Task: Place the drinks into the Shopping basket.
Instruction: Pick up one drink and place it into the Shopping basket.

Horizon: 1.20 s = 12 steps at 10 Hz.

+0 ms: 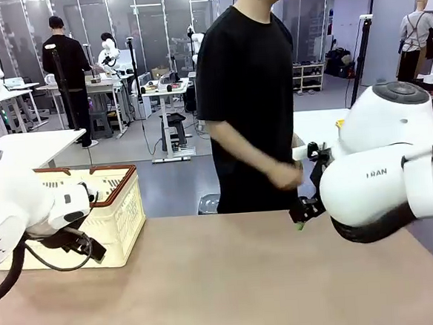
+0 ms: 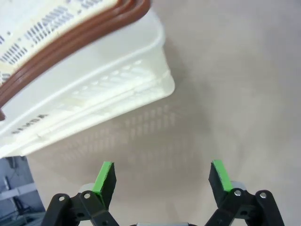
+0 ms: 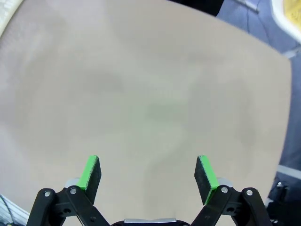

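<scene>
Tan table [image 1: 232, 280]; Shopping basket [image 1: 120, 214] at left; left gripper [image 2: 162, 172], right gripper [image 3: 148, 170] both spread, empty.

— Where's the basket [image 2: 103, 94]?
— Ahead and to the left of the gripper [image 2: 162, 176], brown rim [image 2: 75, 37] up top, standing on the table [image 2: 235, 70].
— Jaws?
— Spread wide, green pads [image 2: 104, 175] above tan tabletop.

Reads "FRAN" in dark letters on the white casing of the right arm [image 1: 376, 173]. Shows small grey lettering on the cream wall of the Shopping basket [image 2: 94, 96], too blurred to read.
</scene>
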### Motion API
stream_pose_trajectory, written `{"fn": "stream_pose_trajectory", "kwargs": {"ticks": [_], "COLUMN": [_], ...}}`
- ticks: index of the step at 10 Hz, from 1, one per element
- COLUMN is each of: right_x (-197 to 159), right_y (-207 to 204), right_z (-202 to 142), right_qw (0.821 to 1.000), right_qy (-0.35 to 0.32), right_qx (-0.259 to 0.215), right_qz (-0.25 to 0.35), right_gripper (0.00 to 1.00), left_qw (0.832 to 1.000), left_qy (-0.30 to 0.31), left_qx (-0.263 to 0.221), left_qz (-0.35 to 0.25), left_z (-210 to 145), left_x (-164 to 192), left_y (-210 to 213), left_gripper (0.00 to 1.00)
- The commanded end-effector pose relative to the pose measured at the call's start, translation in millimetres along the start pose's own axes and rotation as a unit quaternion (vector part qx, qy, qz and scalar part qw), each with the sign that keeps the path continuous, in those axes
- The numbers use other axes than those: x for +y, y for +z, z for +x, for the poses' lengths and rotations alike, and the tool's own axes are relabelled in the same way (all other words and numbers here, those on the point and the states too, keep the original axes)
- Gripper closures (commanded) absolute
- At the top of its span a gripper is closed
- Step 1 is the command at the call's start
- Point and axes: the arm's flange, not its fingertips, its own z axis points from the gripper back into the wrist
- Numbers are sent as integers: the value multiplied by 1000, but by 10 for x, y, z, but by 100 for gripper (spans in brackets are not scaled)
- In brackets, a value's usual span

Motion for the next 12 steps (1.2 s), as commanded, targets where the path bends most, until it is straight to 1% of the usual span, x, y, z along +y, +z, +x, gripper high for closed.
{"fn": "stream_pose_trajectory", "kwargs": {"ticks": [1,2,4,5,6,12], "right_x": [-152,-164,-192,-183,-149,-149], "right_y": [-77,-99,-105,-101,-82,-82], "right_z": [-515,-529,-521,-510,-10,-10], "right_qw": [999,999,999,999,999,999], "right_qy": [-31,-29,-38,-36,-41,-41], "right_qx": [-8,-6,0,0,8,8], "right_qz": [29,35,17,13,20,20], "right_gripper": [0,0,0,0,0,0], "left_qw": [999,999,998,998,999,999], "left_qy": [46,44,51,45,42,42], "left_qx": [-17,-23,-23,-29,-7,-7], "left_qz": [-1,1,11,13,-1,-1], "left_z": [-666,-670,-658,-642,-38,-38], "left_x": [-36,-41,-20,-20,140,140], "left_y": [-65,-63,-51,-44,-161,-161], "left_gripper": [0,0,0,0,0,0]}}
